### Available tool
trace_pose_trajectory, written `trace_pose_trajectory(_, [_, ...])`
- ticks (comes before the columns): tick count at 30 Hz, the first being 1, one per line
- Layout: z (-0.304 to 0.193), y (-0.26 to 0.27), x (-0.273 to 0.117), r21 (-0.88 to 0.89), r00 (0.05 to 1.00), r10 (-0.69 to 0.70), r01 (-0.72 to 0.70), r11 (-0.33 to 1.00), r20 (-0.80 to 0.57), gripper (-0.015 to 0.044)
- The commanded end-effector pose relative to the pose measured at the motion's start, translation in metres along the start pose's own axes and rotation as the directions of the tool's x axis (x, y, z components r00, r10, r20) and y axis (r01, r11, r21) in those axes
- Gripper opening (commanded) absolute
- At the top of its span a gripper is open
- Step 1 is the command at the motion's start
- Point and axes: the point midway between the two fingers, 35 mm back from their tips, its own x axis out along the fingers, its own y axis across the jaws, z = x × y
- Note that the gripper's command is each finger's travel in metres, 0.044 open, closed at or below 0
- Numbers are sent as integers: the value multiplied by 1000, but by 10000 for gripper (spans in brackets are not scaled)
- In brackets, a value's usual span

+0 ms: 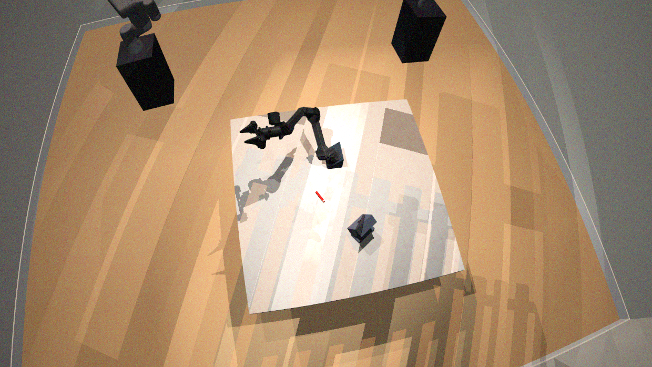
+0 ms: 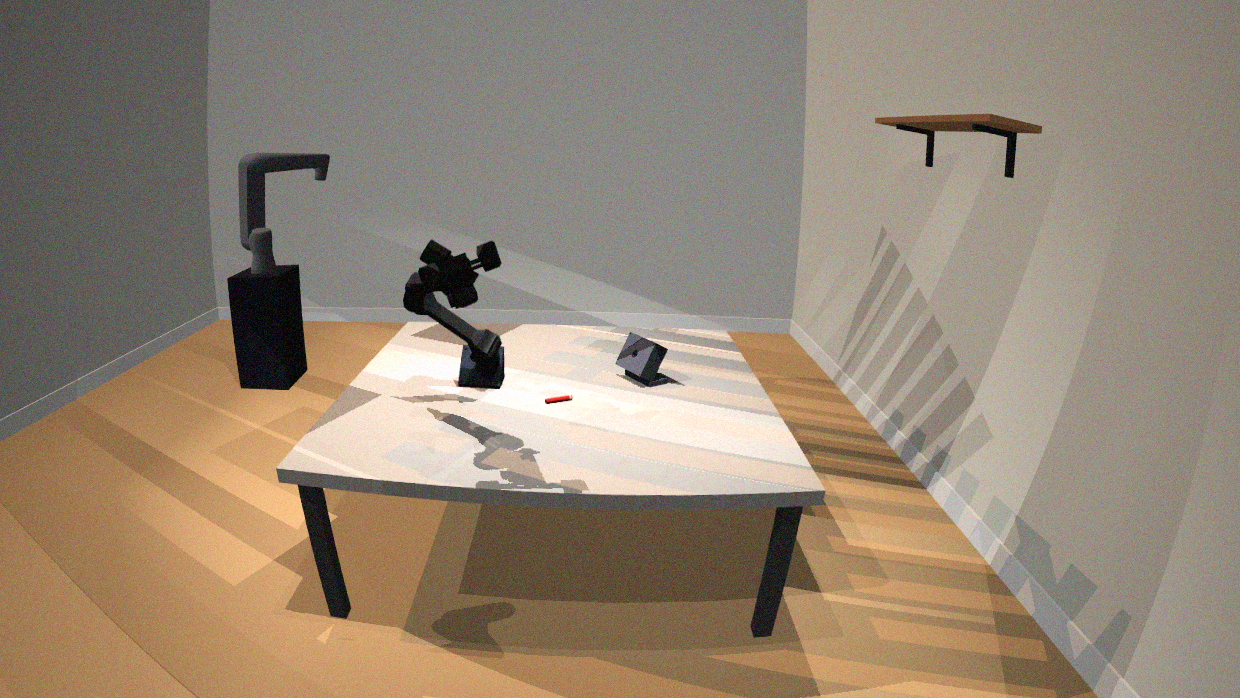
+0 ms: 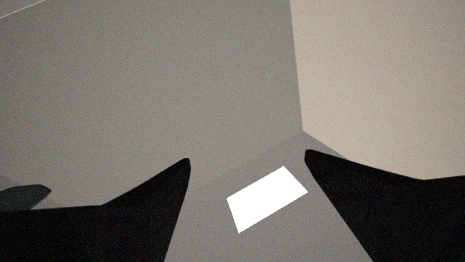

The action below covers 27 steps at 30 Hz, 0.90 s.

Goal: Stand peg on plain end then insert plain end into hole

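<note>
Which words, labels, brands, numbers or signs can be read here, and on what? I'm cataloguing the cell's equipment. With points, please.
None can be read in any view.
No lettering shows on the sloped panel (image 1: 362, 226) (image 2: 639, 355), the peg (image 1: 319, 196) (image 2: 557, 399), the tool (image 1: 244, 136) (image 3: 247, 159) or the wall shelf (image 2: 957, 121).
The peg's white band is a plain marking; any small print there would be too small to read.

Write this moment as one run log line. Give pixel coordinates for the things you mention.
gripper (image 1: 242, 135) (image 3: 247, 159): open, empty | peg (image 1: 319, 196) (image 2: 558, 399): lying on table (image 1: 273, 291) (image 2: 694, 472) | panel hole (image 2: 635, 353): unfilled
</note>
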Motion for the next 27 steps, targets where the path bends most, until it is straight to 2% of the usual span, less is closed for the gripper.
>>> trace_pose_trajectory(1, [19,-17,3,-66,997,-45,49,997,62,440])
trace_pose_trajectory(14, [69,-72,3,-312,957,-200,260,914,211,440])
trace_pose_trajectory(27, [121,-124,-11,-491,865,-335,490,720,374,440])
